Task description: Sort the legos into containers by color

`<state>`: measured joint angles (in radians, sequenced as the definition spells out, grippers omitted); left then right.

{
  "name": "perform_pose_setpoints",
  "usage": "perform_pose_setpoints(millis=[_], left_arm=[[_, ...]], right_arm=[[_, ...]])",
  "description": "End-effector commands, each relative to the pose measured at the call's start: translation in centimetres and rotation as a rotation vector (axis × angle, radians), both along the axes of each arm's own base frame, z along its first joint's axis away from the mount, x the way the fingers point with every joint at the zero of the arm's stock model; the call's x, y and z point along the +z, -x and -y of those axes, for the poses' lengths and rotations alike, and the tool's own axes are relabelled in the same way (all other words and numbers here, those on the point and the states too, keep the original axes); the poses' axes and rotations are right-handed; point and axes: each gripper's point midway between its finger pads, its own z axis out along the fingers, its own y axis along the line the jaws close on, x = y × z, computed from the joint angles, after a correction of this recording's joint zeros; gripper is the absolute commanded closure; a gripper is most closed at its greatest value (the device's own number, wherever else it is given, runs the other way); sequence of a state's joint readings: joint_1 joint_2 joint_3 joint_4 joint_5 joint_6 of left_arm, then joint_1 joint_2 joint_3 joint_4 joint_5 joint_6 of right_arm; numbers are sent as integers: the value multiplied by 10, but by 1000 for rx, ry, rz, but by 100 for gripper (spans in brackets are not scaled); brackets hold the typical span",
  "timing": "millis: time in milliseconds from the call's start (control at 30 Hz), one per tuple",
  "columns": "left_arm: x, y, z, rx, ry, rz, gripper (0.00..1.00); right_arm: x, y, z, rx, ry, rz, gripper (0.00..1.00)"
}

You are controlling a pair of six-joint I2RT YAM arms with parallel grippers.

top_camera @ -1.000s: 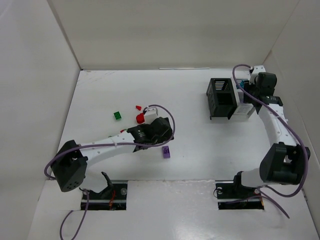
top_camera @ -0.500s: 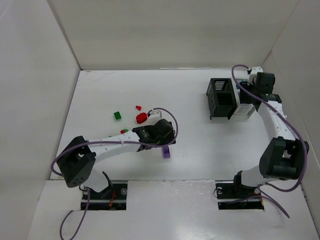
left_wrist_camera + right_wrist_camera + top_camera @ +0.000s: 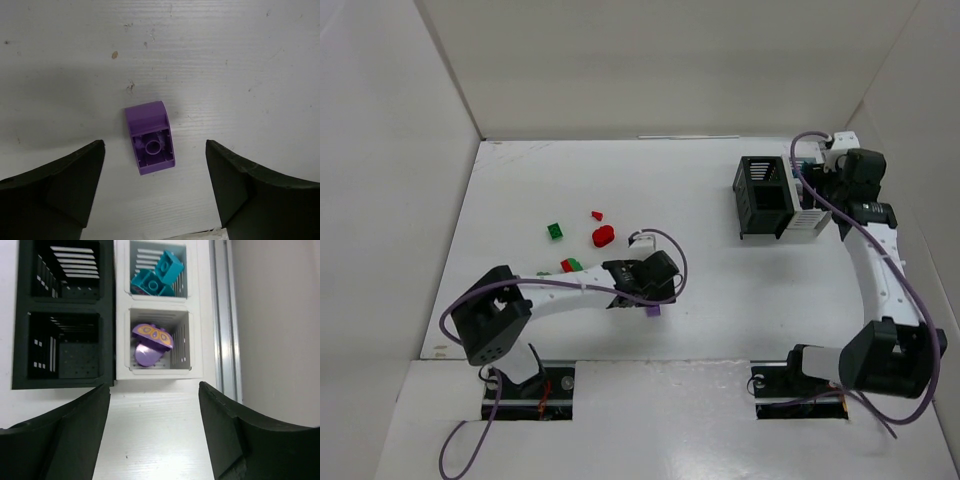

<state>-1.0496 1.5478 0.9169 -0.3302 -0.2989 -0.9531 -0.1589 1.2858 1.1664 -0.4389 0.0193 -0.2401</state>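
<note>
From above, the left gripper (image 3: 648, 296) hangs low over the table (image 3: 720, 290), and a purple brick (image 3: 653, 311) peeks out just under its tip. Beyond the gripper lie a red brick (image 3: 603, 236), a smaller red piece (image 3: 597, 215) and a green brick (image 3: 555, 231), all well apart from it. Two more small bits (image 3: 570, 265), one red and one green, sit right beside its forearm. The right gripper (image 3: 828, 185) hovers at the containers (image 3: 765, 195), a joined cluster of black and white bins.

In the left wrist view, we see the fingers (image 3: 65, 185) spread wide. The purple brick lies on the table between them, hollow side up, with bare table on both sides and touching neither finger.

In the right wrist view, the fingers (image 3: 60, 435) also stand wide, gripping nothing. Ahead and to their left are two black bins (image 3: 62, 347), slatted walls and dotted floors showing. Straight ahead, the nearer white bin (image 3: 182, 347) holds purple pieces (image 3: 150, 342), and the farther one holds teal bricks (image 3: 157, 275). A metal rail (image 3: 225, 315) runs to the right of the fingers.
</note>
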Motion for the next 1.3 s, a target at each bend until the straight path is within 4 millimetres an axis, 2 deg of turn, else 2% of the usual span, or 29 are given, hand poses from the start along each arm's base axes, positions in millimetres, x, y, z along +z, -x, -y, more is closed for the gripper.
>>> perform_pose_setpoints(millis=[0,167,200,300,333,400,467,500,567,600,667,700,733,767,800,833,867,900,933,1000,1033,1067,1100,1133,1167,1200,1233,1267], left_arm=[[-5,3,-1,23,-22,-13,25],[-12,-4,8,55,-29,-11,35],[-12,-6,10,55,-29,-11,43],[-18,-4,10,70,-24,-27,54],[-18,-4,11,79,-18,-29,63],[-21,-1,9,85,-23,-28,70],[-17,-3,9,100,-15,-15,75],[-13,-5,12,107,-5,-13,76],[-2,-13,13,123,-4,24,80],[8,-18,18,128,17,46,82],[32,-31,24,151,36,103,82],[45,-36,25,171,50,128,82],[67,-45,32,208,84,160,82],[79,-50,22,278,72,185,82],[95,-57,16,342,87,206,81],[106,-61,12,390,95,220,81],[134,-67,16,434,152,249,81],[145,-69,7,512,170,265,81],[152,-70,5,549,190,271,81],[179,-74,0,616,286,307,82],[185,-74,1,632,333,311,84],[181,-74,-2,643,346,320,86],[190,-78,5,656,432,334,86],[204,-77,0,666,494,356,86],[207,-78,0,668,535,364,86],[198,-76,-3,677,550,363,86],[217,-77,-3,681,638,389,86],[221,-78,-5,680,663,409,86]], right_arm=[[11,10,-12,58,-29,67,23],[17,25,-23,101,-43,117,22],[21,26,-23,101,-40,128,22],[31,31,-24,102,-34,157,19],[29,32,-24,102,-36,149,19],[29,34,-28,127,-37,151,19],[29,35,-37,178,-48,157,19],[22,39,-42,209,-46,145,19],[20,43,-61,321,-79,160,19],[13,47,-73,375,-91,157,12],[9,51,-97,477,-107,177,12],[13,51,-120,562,-93,211,12],[13,55,-131,609,-74,218,12],[22,58,-156,702,-49,256,12],[25,58,-154,707,-16,269,12],[33,66,-179,797,21,308,12],[36,68,-190,830,33,321,12],[42,72,-199,853,38,346,12],[51,75,-216,899,39,386,12],[49,77,-227,868,-73,377,12],[52,74,-233,853,-135,399,12],[39,76,-244,844,-264,360,12],[39,78,-254,875,-335,372,12],[41,87,-270,954,-422,376,12],[58,88,-280,1007,-466,456,12],[57,89,-288,1031,-527,434,12],[56,95,-295,1088,-555,418,12],[64,95,-299,1127,-554,446,12]])
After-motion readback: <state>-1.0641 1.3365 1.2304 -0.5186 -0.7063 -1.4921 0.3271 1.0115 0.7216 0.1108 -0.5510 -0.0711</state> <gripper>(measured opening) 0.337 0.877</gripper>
